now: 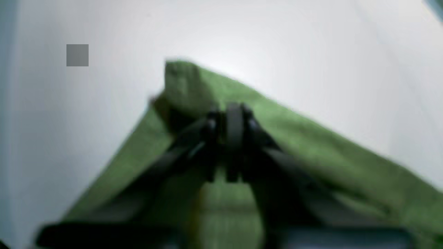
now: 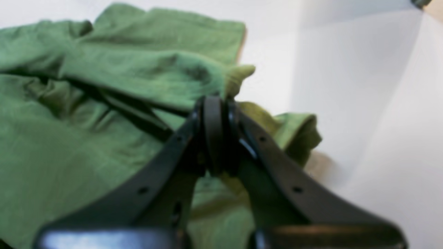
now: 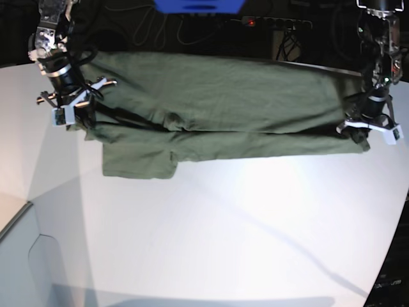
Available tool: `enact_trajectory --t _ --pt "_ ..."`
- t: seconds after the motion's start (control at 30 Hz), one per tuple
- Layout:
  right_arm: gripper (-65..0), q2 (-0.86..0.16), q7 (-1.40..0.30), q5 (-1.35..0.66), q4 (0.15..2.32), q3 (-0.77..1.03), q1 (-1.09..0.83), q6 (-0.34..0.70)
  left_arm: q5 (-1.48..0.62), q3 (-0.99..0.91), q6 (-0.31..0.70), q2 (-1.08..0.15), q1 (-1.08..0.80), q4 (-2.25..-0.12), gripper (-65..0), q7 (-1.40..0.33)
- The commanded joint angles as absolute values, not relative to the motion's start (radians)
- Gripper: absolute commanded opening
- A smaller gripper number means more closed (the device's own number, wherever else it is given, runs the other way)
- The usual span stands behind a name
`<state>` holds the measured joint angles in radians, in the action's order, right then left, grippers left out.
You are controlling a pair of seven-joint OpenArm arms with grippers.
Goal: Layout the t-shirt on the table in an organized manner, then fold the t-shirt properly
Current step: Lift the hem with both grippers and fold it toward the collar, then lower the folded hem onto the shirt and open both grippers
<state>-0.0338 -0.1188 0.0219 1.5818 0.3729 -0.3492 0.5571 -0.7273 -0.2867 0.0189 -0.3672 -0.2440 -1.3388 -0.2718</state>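
T-shirt, olive green: stretched lengthwise across far part of table, folded along its length.

Lay flat between both arms, long fold running left to right, one sleeve jutting nearward at left. Pinched at left end by right gripper, jaws closed tight on bunched cloth by the ribbed collar. Met at right end by left gripper, tips pressed into the cloth corner; view too blurred to tell whether clamped or loosening. Step judged as lengthwise fold, set down on table. Next move likely to call for release at both ends, then regrasp for a crosswise fold, sleeve tucked in first.
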Motion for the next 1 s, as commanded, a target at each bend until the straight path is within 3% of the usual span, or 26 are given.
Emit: enact_trajectory --t 0.0,0.13,0.23,0.37,0.97 --pt "-64.0 -0.044 -0.107 0.007 1.6 0.377 -0.346 0.567 -0.731 -0.297 0.024 -0.383 -0.234 -1.359 -53.7 -0.282" --pt "-52.9 -0.044 -0.116 0.007 1.61 0.384 -0.348 0.567 -0.731 -0.337 0.024 -0.377 -0.242 -1.422 -38.0 -0.34" --pt "-45.6 -0.047 -0.116 0.007 1.626 0.384 -0.354 0.567 -0.731 -0.381 0.018 -0.375 -0.271 -1.483 -36.1 -0.34" --pt "-40.6 -0.045 -0.116 0.007 1.662 0.384 -0.358 0.567 -0.73 -0.446 0.022 -0.375 -0.254 -1.472 -35.8 -0.346" --pt "-39.8 -0.045 -0.119 0.007 1.672 0.38 -0.349 0.567 -0.697 -0.437 0.024 -0.378 -0.038 -1.133 -35.7 -0.341"
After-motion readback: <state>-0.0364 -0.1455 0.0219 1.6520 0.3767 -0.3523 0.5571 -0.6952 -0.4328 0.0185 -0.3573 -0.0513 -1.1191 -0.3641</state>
